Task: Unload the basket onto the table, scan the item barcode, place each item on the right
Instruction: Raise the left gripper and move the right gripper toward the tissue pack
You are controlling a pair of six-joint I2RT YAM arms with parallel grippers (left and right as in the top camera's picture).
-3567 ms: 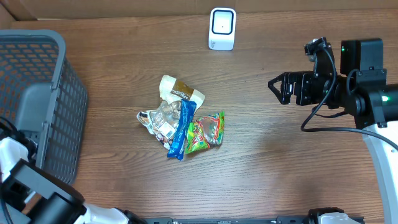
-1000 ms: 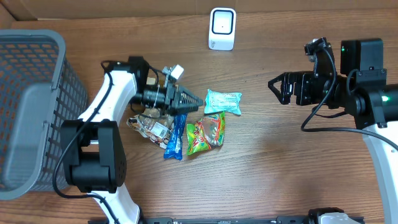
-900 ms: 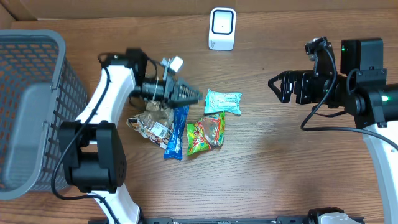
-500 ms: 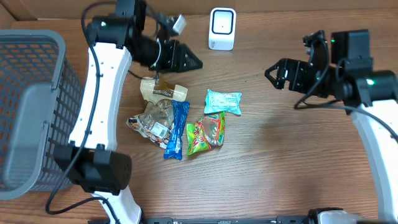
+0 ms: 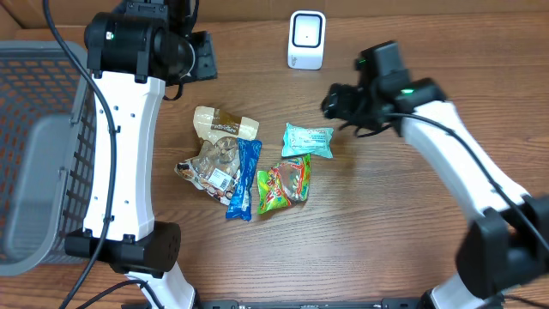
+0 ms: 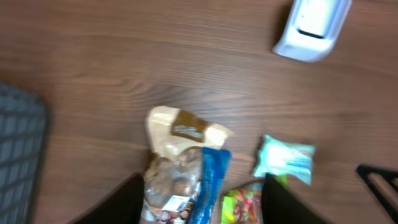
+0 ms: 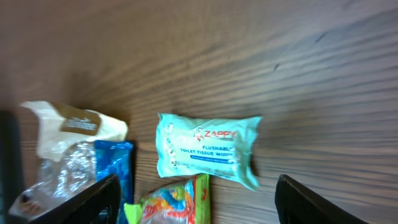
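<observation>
A teal wipes pack (image 5: 309,140) lies flat on the wooden table, right of a small pile of snack packs. My right gripper (image 5: 333,101) hovers just behind and right of it, open, nothing between its fingers. In the right wrist view the wipes pack (image 7: 208,149) lies ahead of the open gripper (image 7: 214,205). The white scanner (image 5: 306,39) stands at the table's back edge. My left gripper (image 5: 199,58) is raised high at the back left, open and empty. Its wrist view looks down past the gripper (image 6: 199,205) at the pile, the wipes pack (image 6: 285,160) and the scanner (image 6: 313,25).
The pile holds a cream-and-brown packet (image 5: 225,124), a clear bag of chocolates (image 5: 212,163), a blue bar (image 5: 244,178) and a green gummy bag (image 5: 285,182). A grey mesh basket (image 5: 51,154) fills the left side.
My left arm has lifted off the pile and pulled up and back, leaving the cream packet lying flat. My right arm has swung left to hover by the wipes pack.
</observation>
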